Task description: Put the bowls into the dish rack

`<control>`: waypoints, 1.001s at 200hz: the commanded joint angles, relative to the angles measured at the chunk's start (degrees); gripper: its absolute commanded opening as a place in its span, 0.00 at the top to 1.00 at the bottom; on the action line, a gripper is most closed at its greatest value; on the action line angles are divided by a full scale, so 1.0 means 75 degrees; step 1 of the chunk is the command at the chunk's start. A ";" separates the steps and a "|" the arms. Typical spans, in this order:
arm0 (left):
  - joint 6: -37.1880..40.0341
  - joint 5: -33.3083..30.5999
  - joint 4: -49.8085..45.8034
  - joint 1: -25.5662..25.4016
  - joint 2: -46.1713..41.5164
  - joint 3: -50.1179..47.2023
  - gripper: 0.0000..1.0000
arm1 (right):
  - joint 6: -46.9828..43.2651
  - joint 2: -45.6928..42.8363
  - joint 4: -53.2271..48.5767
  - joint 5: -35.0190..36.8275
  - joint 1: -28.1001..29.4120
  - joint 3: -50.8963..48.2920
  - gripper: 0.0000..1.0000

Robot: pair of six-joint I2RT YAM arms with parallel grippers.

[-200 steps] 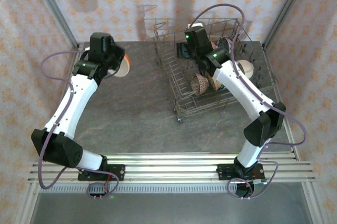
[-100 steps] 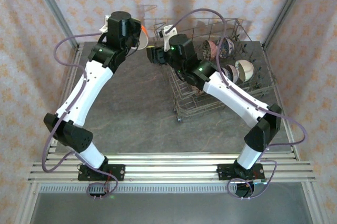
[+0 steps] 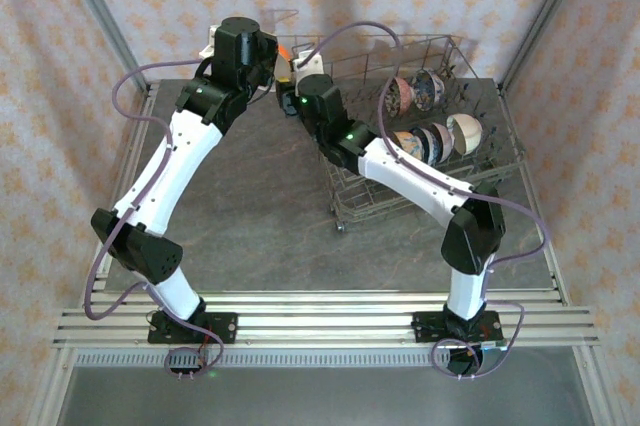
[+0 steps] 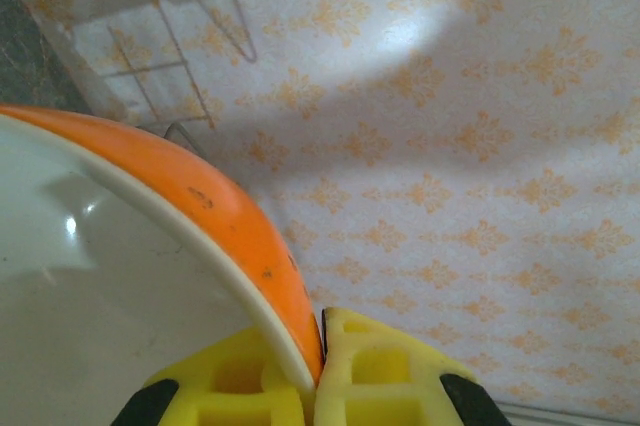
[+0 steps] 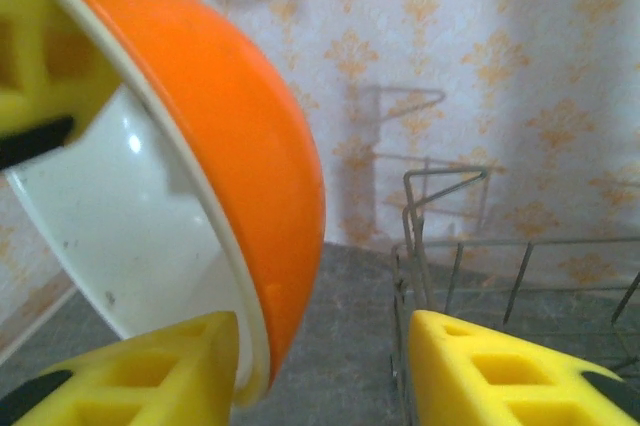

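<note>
Left pincer (image 4: pixel 318 366) pinches the orange bowl (image 4: pixel 230 226) by its rim, right pincer (image 5: pixel 325 366) spread around that bowl, rack (image 3: pixel 345 208) just beyond it; releasing before right clamps would likely drop it onto the worktop (image 3: pixel 250 196).

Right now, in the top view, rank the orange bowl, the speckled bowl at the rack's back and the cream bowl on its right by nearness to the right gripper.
1. orange bowl: between the fingers of the right gripper, by the dish rack back left corner.
2. speckled bowl: back row of the rack.
3. cream bowl: rack's right side, farthest.
</note>
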 commanded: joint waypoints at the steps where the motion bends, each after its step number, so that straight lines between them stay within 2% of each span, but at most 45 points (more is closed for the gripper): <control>1: -0.0082 -0.0336 -0.0014 -0.0039 -0.0074 0.0356 1.00 | 0.0097 -0.0018 0.1070 0.1044 0.0048 -0.0144 0.59; 51: -0.0223 -0.0169 0.0066 -0.0030 -0.0010 0.0342 1.00 | 0.0079 0.0359 0.1123 0.1416 0.0049 0.0191 0.71; 112: -0.0287 0.0350 0.0149 0.0053 0.0085 0.0297 1.00 | -0.0477 0.0420 0.1823 0.1460 0.0049 -0.0004 0.99; 139: -0.0268 0.0707 0.0243 0.0154 0.0147 0.0294 1.00 | -0.0690 0.0294 0.2131 0.1571 0.0049 -0.0230 1.00; 166: -0.0206 0.1041 0.0342 0.0217 0.0277 0.0388 0.88 | -0.0917 0.0068 0.2550 0.1562 0.0044 -0.0617 1.00; 200: -0.0091 0.1343 0.0440 0.0299 0.0467 0.0572 0.73 | -0.0733 -0.0122 0.2393 0.1612 -0.0071 -0.0741 1.00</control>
